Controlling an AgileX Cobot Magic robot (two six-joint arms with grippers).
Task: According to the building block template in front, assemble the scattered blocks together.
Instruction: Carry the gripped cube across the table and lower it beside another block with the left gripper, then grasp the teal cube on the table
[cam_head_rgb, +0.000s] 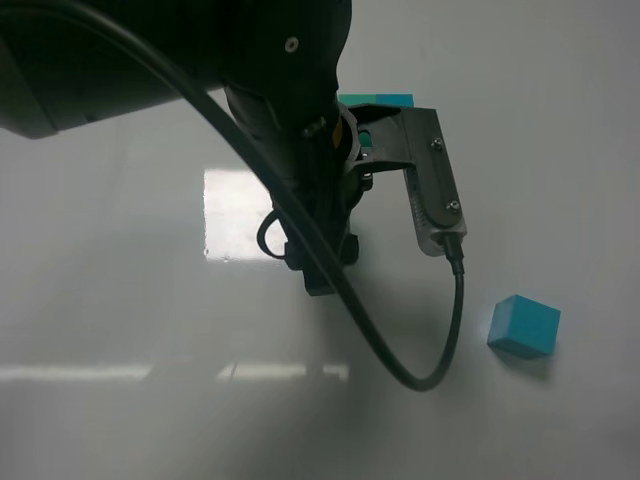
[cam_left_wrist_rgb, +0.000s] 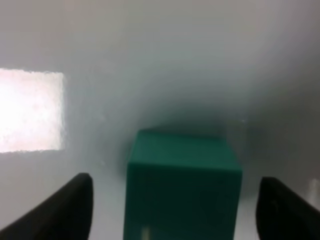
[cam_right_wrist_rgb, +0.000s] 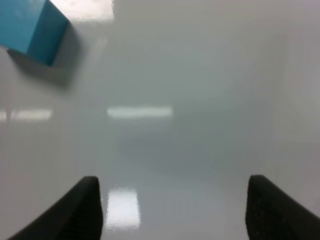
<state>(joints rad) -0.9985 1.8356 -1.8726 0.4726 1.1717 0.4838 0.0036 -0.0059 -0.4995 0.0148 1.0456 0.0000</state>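
A teal-green cube (cam_left_wrist_rgb: 182, 185) rests on the white table between the two dark fingers of my left gripper (cam_left_wrist_rgb: 173, 200). The fingers stand open, with a clear gap on each side of the cube. In the exterior high view the left arm (cam_head_rgb: 300, 120) covers this cube. A cyan-blue cube (cam_head_rgb: 523, 325) lies alone at the right, also seen in the right wrist view as the blue cube (cam_right_wrist_rgb: 32, 27). My right gripper (cam_right_wrist_rgb: 172, 200) is open over bare table, well away from it. The template (cam_head_rgb: 378, 99) peeks out behind the left arm, green and blue.
The white glossy table (cam_head_rgb: 120, 400) carries bright light reflections. A black cable (cam_head_rgb: 400, 370) loops down from the left arm's wrist camera bracket (cam_head_rgb: 432, 180) and hangs near the table between the arm and the blue cube.
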